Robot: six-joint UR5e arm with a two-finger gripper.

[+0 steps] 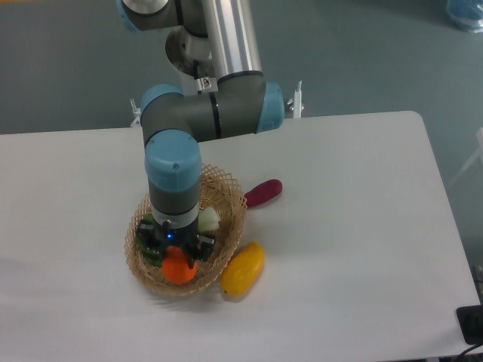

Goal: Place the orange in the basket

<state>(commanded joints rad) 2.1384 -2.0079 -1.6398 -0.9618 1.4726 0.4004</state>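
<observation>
While hanging over the near part of the basket [226,197], gripper [177,260] pinching the orange [178,267] between its dark fingers, wrist pointed straight down

Orange: directly under the pincer, inside the woven rim, near side of the bowl, just right of the leafy green vegetable [149,245]; contact with the basket floor not readable from this view

Basket: left of centre on the white table [362,226], arm's wrist column covering its middle

Outside the rim: yellow mango-like fruit [243,268] touching the near-right edge; dark red fruit [263,192] just beyond the right edge

Judged next: straight drop or short lowering, then release; no sideways travel needed, fruit round, no long axis to align
</observation>
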